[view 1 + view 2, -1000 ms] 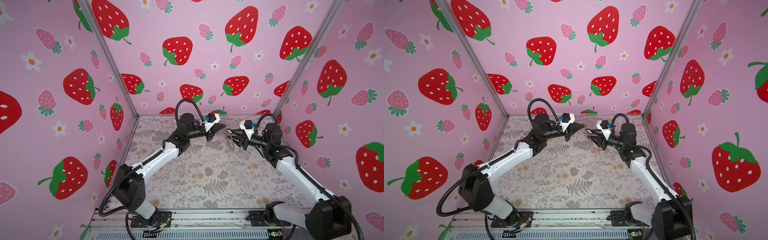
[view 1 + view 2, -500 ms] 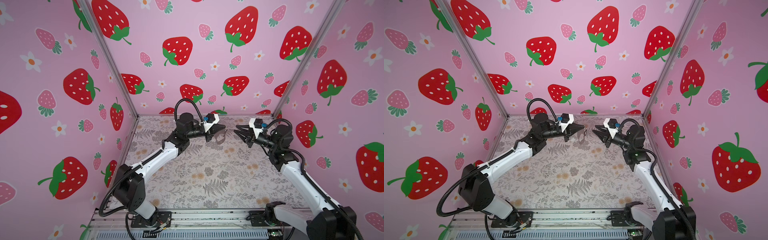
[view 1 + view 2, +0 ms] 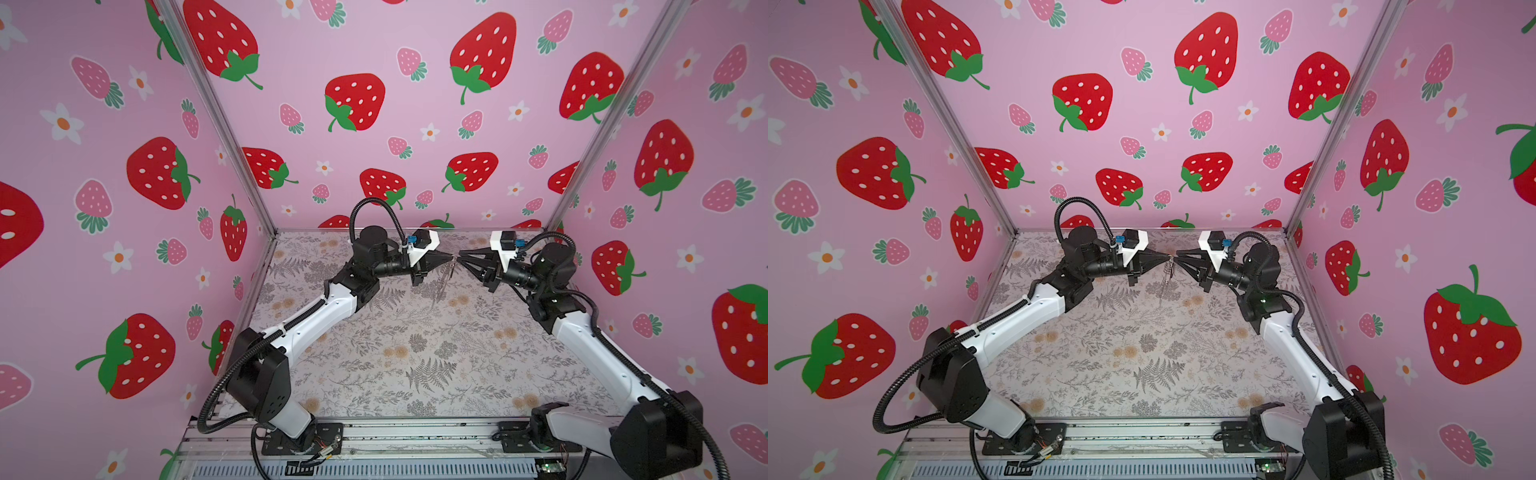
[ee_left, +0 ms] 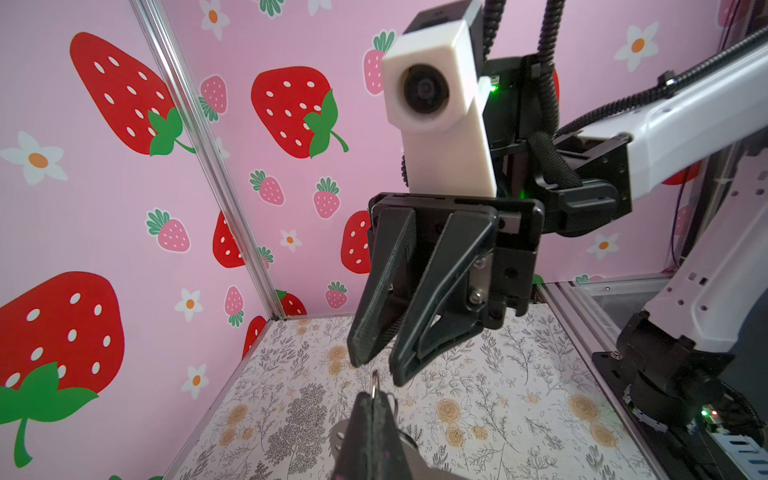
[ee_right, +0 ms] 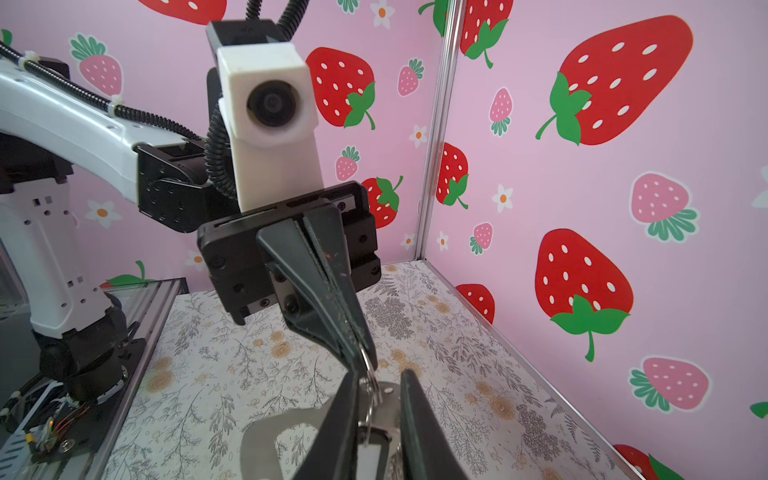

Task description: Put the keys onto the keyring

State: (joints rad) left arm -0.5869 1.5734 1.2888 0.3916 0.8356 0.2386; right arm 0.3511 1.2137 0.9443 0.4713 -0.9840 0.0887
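Finds the right gripper (image 3: 459, 261) back at the tip of the left gripper (image 3: 450, 259), having stood well apart from it half a second ago, and narrower in the jaws than then. Finds the left gripper unmoved, but the keyring (image 3: 446, 275) under it turned nearly edge-on.

Holds the left gripper raised and level, clamped tight on one silver ring (image 5: 365, 360) at the keyring's edge, letting the grey plate (image 5: 257, 436) dangle freely beneath that tip, clear of the floral mat (image 3: 415, 332). Serves, most likely, as a steady fixture: presents the row of rings edge-on and in open air, reachable from the opposite side.

Meets the left gripper tip to tip with the right gripper, setting its fingers (image 5: 419, 419) either side of the rings just below the left gripper's tip. Leaves only a narrow gap between those jaws, with nothing pinched yet, judging by the right wrist view; may brush a ring on one side. Cannot make out the keys anywhere around the left gripper: too small, or hidden behind the fingers.
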